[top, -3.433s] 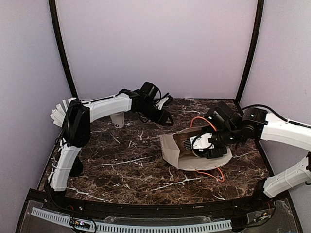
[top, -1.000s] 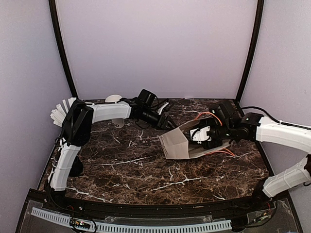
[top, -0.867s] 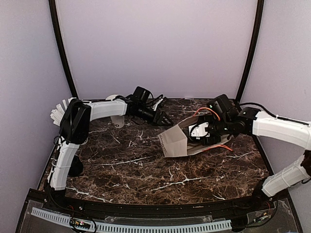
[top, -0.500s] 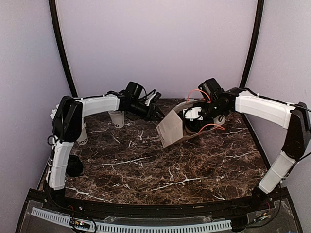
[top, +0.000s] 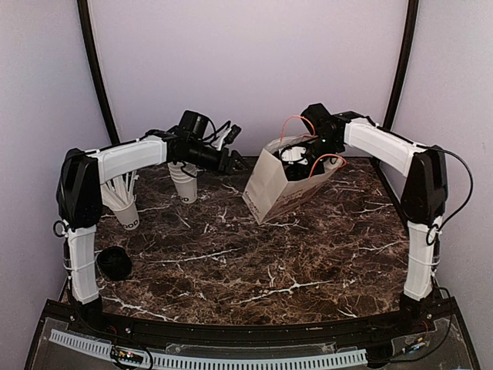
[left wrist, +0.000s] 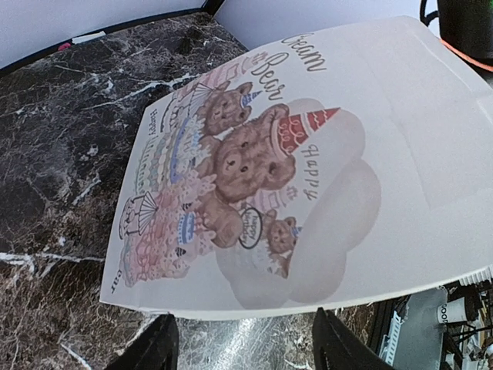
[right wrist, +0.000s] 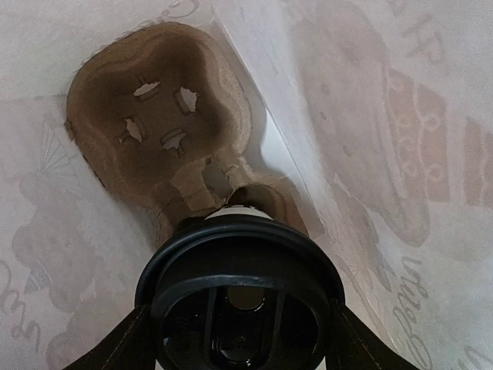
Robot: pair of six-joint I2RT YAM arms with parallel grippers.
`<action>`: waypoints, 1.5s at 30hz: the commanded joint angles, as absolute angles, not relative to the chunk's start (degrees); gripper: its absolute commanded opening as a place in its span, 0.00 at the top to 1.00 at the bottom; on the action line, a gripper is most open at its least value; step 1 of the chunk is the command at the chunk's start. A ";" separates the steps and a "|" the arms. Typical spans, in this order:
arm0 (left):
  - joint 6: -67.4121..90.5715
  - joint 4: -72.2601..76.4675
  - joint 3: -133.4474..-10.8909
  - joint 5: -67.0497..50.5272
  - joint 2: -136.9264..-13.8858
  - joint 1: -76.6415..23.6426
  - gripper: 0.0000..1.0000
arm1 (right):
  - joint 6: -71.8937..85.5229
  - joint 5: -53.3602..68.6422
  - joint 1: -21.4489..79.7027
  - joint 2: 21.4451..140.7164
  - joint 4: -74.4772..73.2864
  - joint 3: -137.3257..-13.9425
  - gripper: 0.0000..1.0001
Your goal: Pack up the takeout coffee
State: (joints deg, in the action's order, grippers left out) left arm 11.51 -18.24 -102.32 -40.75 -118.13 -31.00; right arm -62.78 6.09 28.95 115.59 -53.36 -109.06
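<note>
The takeout coffee shows in the right wrist view as a round black lid with a sliver of white cup behind it. My right gripper is shut on it, one finger on each side, inside the paper bag and just above a brown cardboard cup carrier on the bag's bottom. From above, the right gripper sits in the mouth of the bag, which stands tilted. My left gripper is open and empty beside the bag's printed bear side.
A stack of nested white cups stands at the back left. A white cup with paper-wrapped straws is at the far left. A round black object lies near the left arm's base. Orange bag handles loop by the right wrist.
The bag has gone from lying flat to standing tilted, carried back with my right gripper inside it. My left gripper has drawn back to the left and higher.
</note>
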 commanded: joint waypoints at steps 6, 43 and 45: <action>10.22 -20.68 -96.91 -38.01 -110.04 -30.67 0.37 | -63.26 9.20 28.30 124.66 -61.35 -119.42 0.46; 9.74 -19.03 -88.21 -38.15 -104.07 -30.67 0.37 | -64.17 8.53 39.07 114.11 -80.98 -109.87 0.48; 9.68 -18.79 -87.90 -38.20 -104.06 -30.67 0.37 | -62.75 10.63 39.89 112.57 -81.02 -108.15 0.47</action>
